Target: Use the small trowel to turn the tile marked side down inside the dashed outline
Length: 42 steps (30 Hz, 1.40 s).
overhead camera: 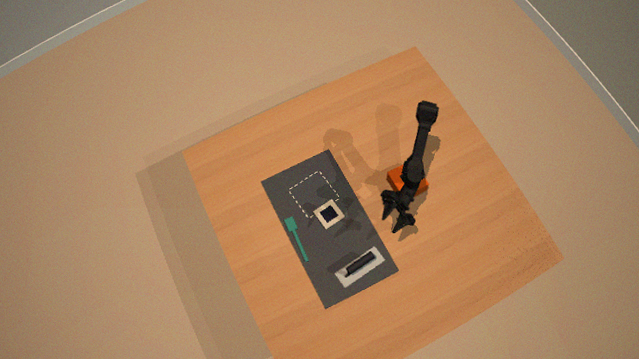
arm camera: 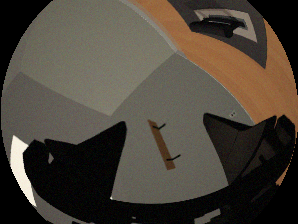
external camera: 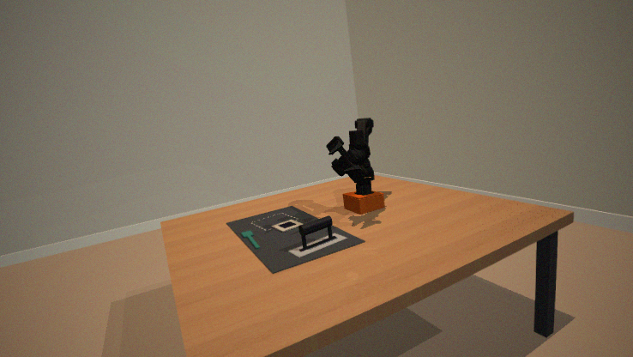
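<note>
Along the left edge of the dark mat, in the top view, lies the green trowel, flat, blade end toward the far side of the wooden desk and handle running toward the near side. All of the trowel lies just inside the mat's left border. Right of it, a dashed outline is marked on the mat. The tile, pale-bordered with a dark square face upward, sits at the outline's near right corner, mostly outside the dashes. Nearer the desk's front edge, a black bar handle stands on a white rectangular plate on the mat.

Right of the mat, an orange base block carries the black arm. The gripper hangs above bare desk surface just off the mat's right edge, well apart from the trowel and tile. Its fingers are spread wide with nothing between them; the wrist view shows open space between both fingers.
</note>
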Each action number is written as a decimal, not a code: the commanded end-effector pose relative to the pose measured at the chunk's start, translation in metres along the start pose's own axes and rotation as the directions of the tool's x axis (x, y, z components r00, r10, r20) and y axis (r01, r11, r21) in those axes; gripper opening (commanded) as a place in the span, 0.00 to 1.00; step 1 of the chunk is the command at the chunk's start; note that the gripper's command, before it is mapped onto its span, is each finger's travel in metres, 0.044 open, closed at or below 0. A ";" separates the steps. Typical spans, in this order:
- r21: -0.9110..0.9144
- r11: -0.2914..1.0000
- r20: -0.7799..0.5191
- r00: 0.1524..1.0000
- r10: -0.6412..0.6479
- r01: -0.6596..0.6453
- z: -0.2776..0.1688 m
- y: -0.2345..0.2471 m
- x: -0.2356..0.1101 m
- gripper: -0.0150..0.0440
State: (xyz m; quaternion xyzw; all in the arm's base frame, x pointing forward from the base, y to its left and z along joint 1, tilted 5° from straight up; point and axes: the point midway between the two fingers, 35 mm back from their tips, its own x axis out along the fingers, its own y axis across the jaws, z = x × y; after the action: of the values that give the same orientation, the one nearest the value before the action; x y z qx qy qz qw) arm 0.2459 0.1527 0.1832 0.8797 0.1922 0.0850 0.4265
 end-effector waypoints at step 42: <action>0.000 1.000 0.000 1.000 0.000 0.000 0.000 0.000 0.000 0.30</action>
State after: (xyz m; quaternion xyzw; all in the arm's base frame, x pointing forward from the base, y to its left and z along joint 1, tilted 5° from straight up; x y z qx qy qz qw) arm 0.2459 0.1527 0.1832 0.8797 0.1922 0.0850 0.4265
